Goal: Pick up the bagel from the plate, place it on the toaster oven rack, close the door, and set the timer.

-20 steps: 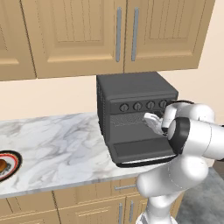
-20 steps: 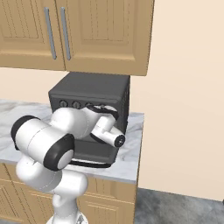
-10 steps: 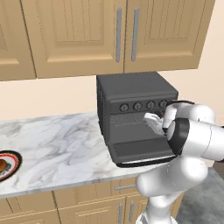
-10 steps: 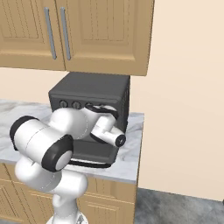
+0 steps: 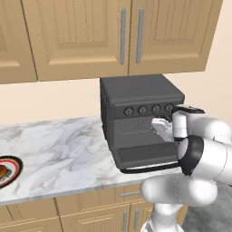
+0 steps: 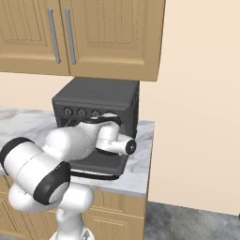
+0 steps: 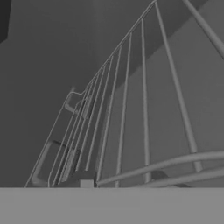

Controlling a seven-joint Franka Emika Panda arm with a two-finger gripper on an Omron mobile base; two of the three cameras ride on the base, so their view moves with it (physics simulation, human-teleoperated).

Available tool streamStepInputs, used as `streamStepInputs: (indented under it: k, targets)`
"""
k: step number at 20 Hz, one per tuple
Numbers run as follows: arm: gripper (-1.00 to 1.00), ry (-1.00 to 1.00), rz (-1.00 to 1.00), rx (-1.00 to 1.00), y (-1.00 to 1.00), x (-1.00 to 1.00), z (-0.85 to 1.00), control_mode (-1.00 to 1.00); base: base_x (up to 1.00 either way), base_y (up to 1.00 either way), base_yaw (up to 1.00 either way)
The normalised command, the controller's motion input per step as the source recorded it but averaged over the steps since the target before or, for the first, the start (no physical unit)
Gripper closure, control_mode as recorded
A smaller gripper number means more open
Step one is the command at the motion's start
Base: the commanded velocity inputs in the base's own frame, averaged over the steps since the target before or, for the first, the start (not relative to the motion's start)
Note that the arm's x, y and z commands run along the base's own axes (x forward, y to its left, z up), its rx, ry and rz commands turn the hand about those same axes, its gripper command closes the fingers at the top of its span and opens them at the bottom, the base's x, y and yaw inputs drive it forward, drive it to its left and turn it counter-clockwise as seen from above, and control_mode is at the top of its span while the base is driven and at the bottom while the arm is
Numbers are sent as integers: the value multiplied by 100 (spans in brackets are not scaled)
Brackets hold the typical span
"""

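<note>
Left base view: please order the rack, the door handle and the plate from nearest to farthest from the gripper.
1. The rack, inside the oven cavity, right at the gripper.
2. The door handle, along the front edge of the dropped door, below the gripper.
3. The plate, far left on the counter, with the bagel on it.

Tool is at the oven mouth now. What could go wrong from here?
1. The bagel sits on the plate, far left of the toaster oven: shutting the door now would leave the oven empty.
2. The tool sits close over the rack; pulling back could snag its wires.
</note>
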Motion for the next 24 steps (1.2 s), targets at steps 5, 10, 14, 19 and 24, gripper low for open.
streamStepInputs:
  k: [5, 10, 14, 19, 24]
  targets:
    - [100, 20, 0, 0, 0, -71, -33, -100, 0, 0, 0]
    - [100, 23, 0, 0, -2, -76, -40, -100, 0, 0, 0]
    - [100, 26, 0, 0, -1, -73, -44, -100, 0, 0, 0]
    - [100, 29, 0, 0, 0, -64, -46, -100, 0, 0, 0]
    - [-100, 29, 0, 0, 0, -55, -46, -100, 0, 0, 0]
